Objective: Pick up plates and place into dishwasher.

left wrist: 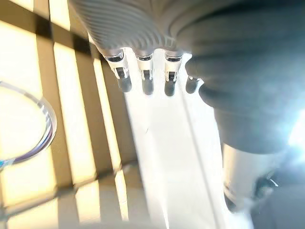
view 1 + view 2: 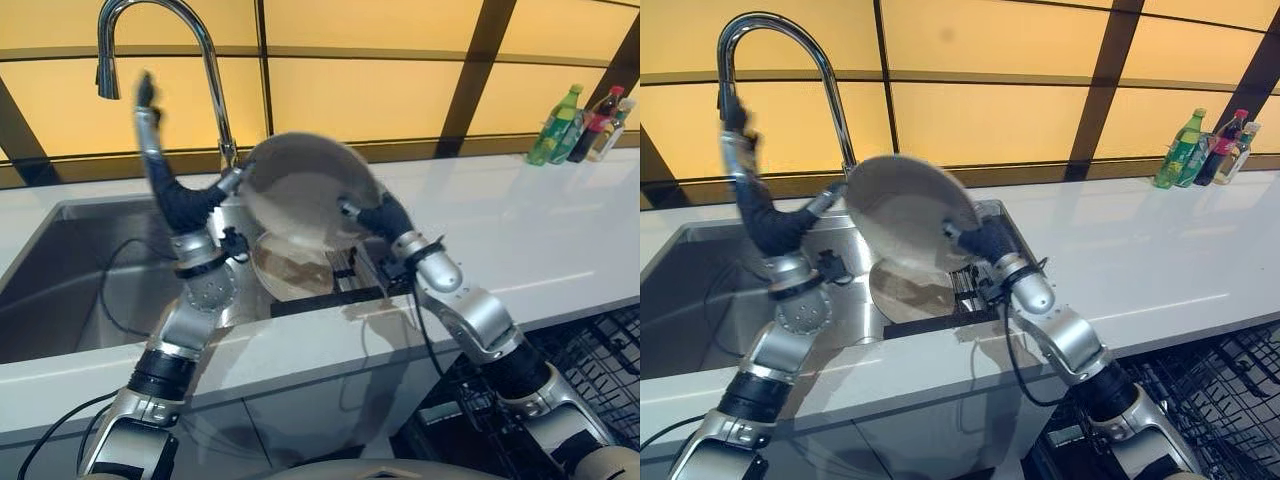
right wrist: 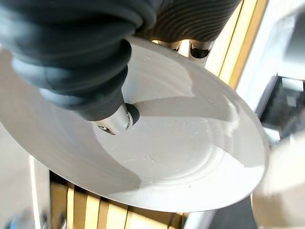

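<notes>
Left eye view: white countertop (image 2: pixel 560 235), amber panelled wall (image 2: pixel 360 90).

A white counter (image 2: pixel 560 240) ran across the scene, with a steel sink (image 2: pixel 70 270) sunk into it at the left and a tall curved chrome tap (image 2: pixel 205 60) standing at the sink's far edge. Behind stood a wall of glowing amber panels (image 2: pixel 360 95) divided by dark frames. Three bottles (image 2: pixel 580 125) stood at the far right.
</notes>
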